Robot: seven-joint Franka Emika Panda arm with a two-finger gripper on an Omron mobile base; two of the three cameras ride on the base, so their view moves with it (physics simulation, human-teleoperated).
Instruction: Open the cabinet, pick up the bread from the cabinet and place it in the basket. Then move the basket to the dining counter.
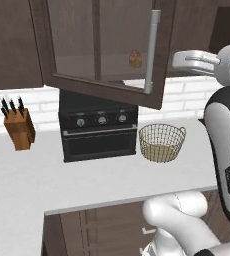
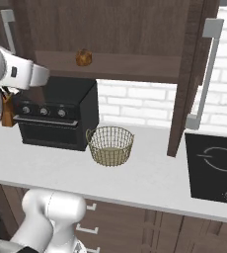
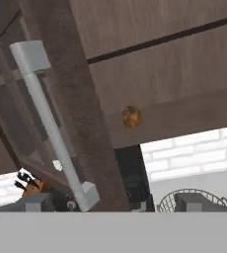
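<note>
Cabinet (image 2: pixel 135 29) on the far wall: glass door (image 1: pixel 94 40) swung open toward me, silver handle (image 3: pixel 51 123) close in front of my hand. White worktop (image 1: pixel 102 175) below, black oven (image 1: pixel 98 131) at its back. Basket (image 1: pixel 161 142) stands just right of the oven, apart from it. Bread (image 2: pixel 83 57) sits on the cabinet shelf, above the oven. My gripper (image 3: pixel 116 202): fingertips spread wide, holding nothing, clear of the handle.

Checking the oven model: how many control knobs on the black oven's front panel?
3, in a row on the panel of the black oven: left, middle, right. None looks hidden.
</note>
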